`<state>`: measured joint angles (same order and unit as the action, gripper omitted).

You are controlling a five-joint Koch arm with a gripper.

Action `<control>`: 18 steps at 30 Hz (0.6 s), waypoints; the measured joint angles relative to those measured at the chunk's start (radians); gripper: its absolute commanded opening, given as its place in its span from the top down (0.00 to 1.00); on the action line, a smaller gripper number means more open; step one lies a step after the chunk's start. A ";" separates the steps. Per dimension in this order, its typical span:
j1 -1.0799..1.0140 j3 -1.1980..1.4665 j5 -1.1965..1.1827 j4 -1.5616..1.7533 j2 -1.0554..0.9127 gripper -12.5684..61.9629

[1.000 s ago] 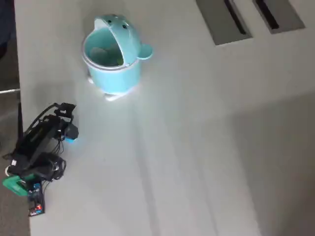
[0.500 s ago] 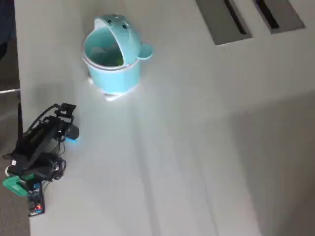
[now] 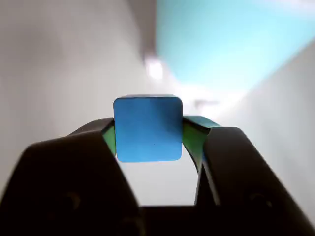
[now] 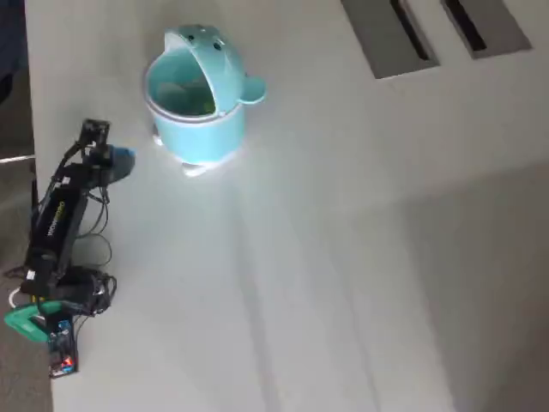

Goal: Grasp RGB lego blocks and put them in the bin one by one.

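Wrist view, nearest first: the gripper (image 3: 148, 135) is clamped on the blue block (image 3: 148, 129), jaws pressing its left and right faces via green pads (image 3: 193, 137); the block's face is flat, matte, square w/ rounded corners, and the jaws are dark, smooth plastic. Change vs. the overhead view of 0.5 s ago: the arm, then folded low w/ the block well short of the bin, has stretched out, so the gripper (image 4: 111, 159) and block (image 4: 123, 156) now sit just left of the bin (image 4: 196, 129) as that view shows it, near its wall but apart from it. Meaning for the task (judgement): grasp step done, carry toward the bin under way; drop not yet made, since the block is outside the rim. Beyond the block, the wrist view shows a blurred light-teal mass, prob. the bin. The bin is a round, glossy teal tub on a whitish base, domed lid tipped open at its far side w/ dot eyes, a nub on its right side; something pale green lies inside, too blurred to name. The table (image 4: 343, 257) is plain pale grey, smooth, w/ two dark slots (image 4: 403, 30) far beyond the bin.
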<state>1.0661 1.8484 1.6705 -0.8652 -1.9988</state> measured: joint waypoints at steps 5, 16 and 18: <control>0.005 -0.218 0.003 0.080 0.140 0.66; -0.009 -0.687 0.015 0.295 0.459 0.66; -0.014 -0.750 0.026 0.295 0.491 0.66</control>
<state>1.0523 1.0983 1.6966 -0.5706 -1.5079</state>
